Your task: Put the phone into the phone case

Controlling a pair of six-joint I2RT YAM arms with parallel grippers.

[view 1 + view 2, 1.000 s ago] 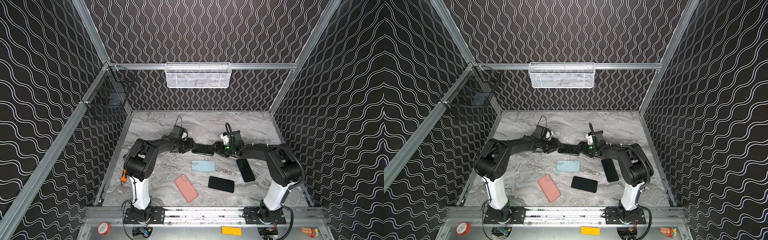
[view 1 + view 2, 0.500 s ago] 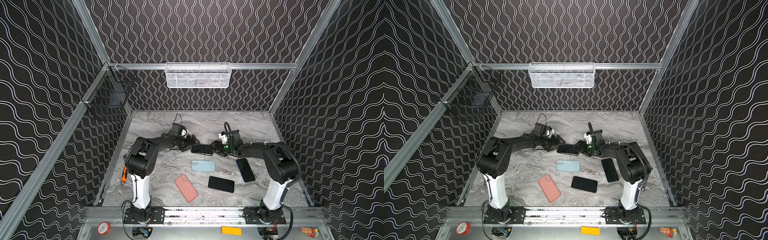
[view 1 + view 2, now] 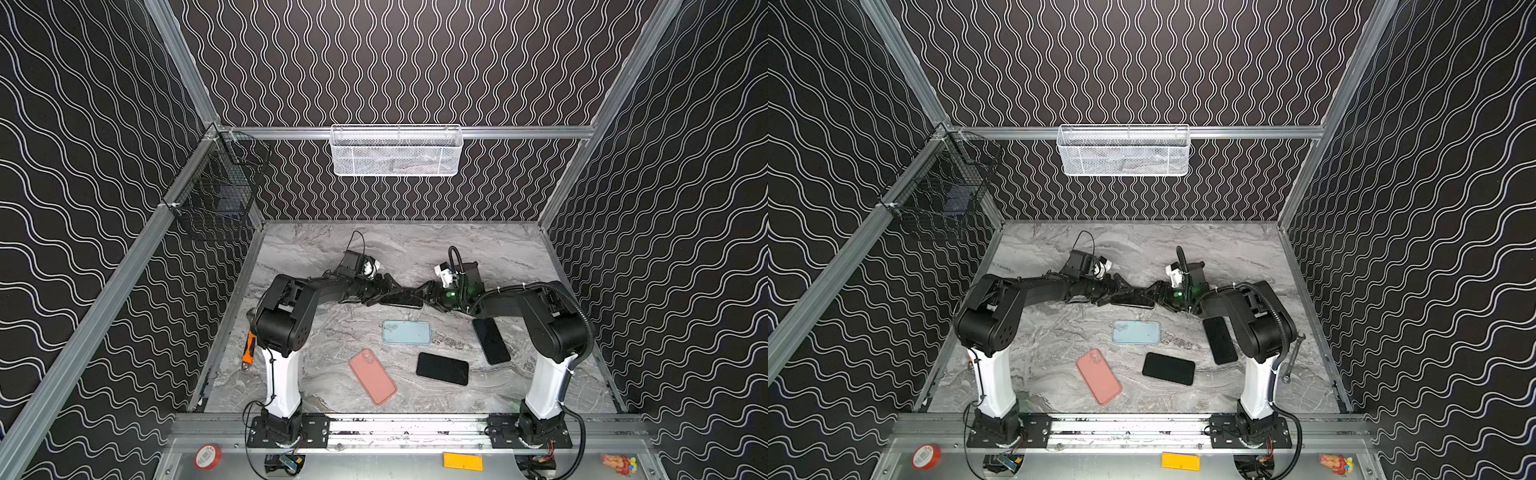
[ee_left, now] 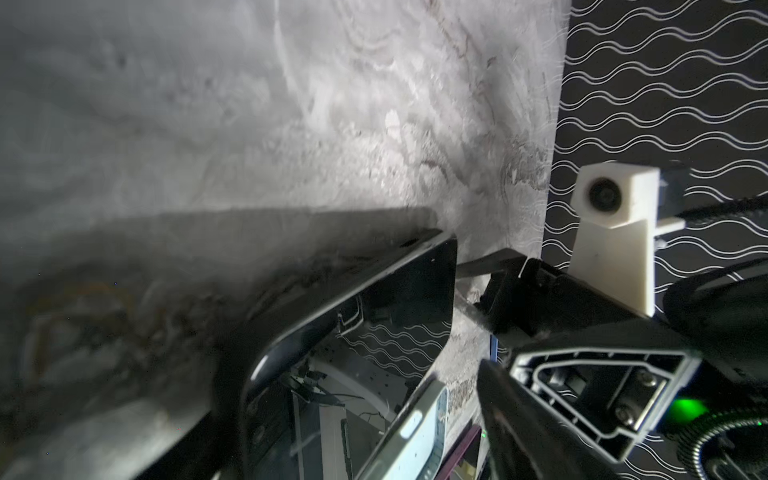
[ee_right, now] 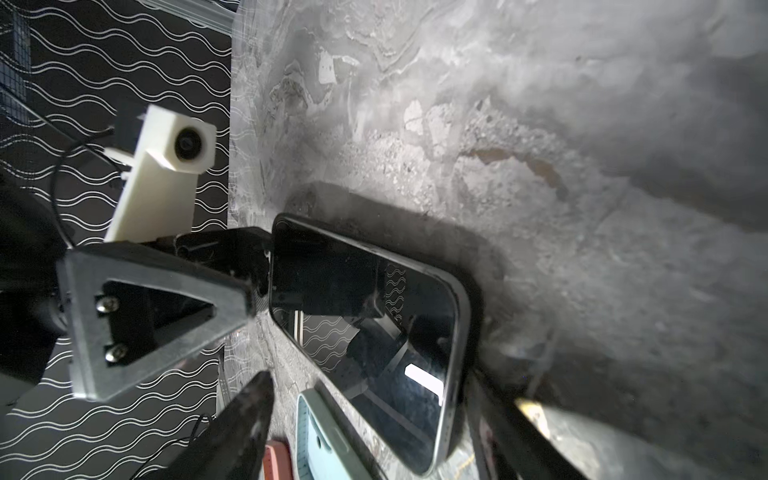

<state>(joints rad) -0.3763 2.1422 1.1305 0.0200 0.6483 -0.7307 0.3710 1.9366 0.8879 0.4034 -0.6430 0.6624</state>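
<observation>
A black phone lies screen up on the marble table, lengthwise between my two grippers. My left gripper is open and low at its left end, one finger beside that end's corner. My right gripper is open at the other end, which lies between its fingers; one finger stands apart from the phone. A light blue phone case lies just in front of the phone. A pink case lies nearer the front.
Two more black phones lie front right. An orange-handled tool rests by the left arm's base and a wrench by the right one. A white mesh basket and a black wire basket hang on the walls.
The left gripper opened wider and moved slightly further over the phone's end. The right gripper and the phone have hardly moved.
</observation>
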